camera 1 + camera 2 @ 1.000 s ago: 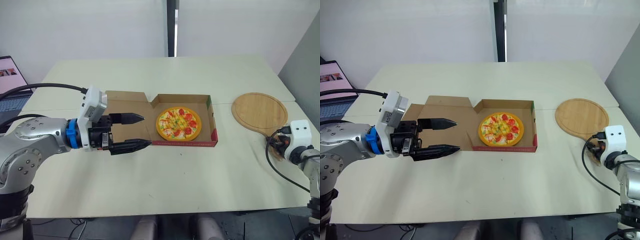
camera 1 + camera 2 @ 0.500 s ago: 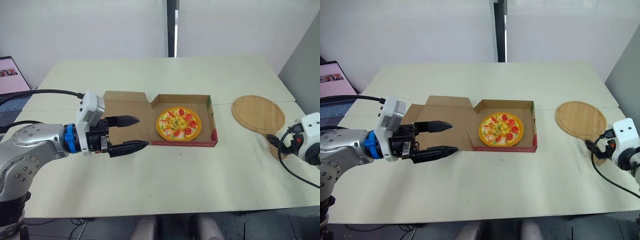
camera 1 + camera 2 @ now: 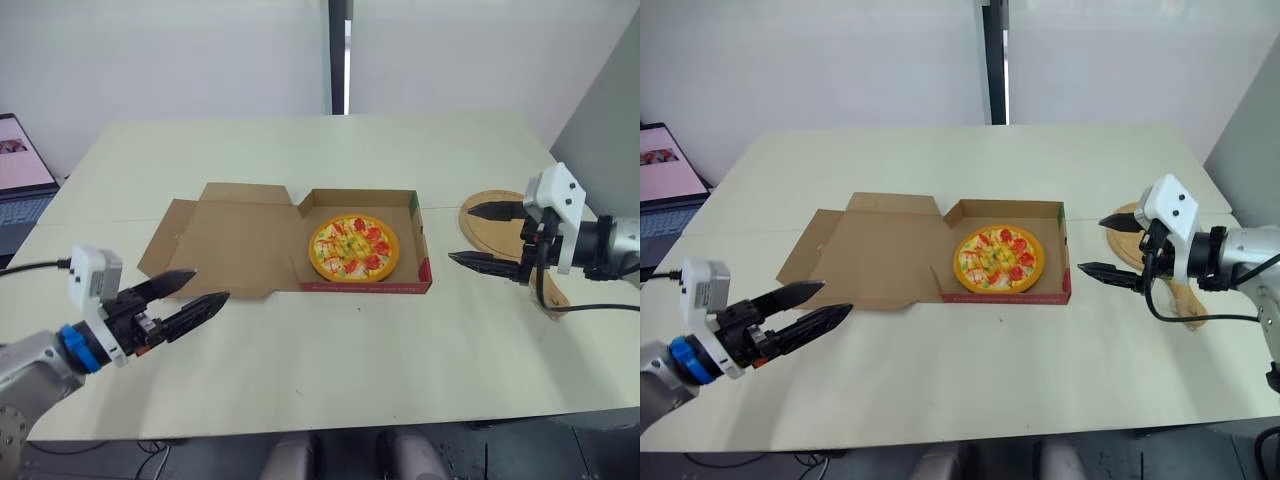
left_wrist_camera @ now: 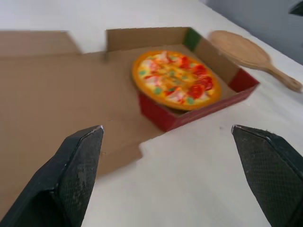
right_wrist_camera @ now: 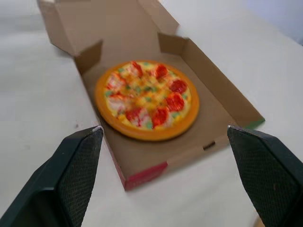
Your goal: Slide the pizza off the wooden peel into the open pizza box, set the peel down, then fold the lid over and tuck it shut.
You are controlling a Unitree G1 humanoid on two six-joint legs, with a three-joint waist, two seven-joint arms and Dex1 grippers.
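The pizza (image 3: 352, 247) lies flat in the open cardboard box (image 3: 420, 240), whose lid (image 3: 230, 240) is spread flat on the table to the left. The round wooden peel (image 3: 500, 228) rests on the table right of the box. My left gripper (image 3: 195, 293) is open near the front left, short of the lid's near edge, holding nothing. My right gripper (image 3: 478, 235) is open just right of the box, above the peel's left edge, its fingers pointing at the box. The left wrist view shows the pizza (image 4: 175, 79) and peel (image 4: 246, 52); the right wrist view shows the pizza (image 5: 147, 99).
A laptop (image 3: 18, 170) sits off the table's far left edge. A grey wall panel stands at the right. The cream table (image 3: 330, 360) stretches wide in front of the box and behind it.
My left gripper has pulled back from over the lid toward the front left. My right gripper has swung up and left from the table's right edge to beside the box.
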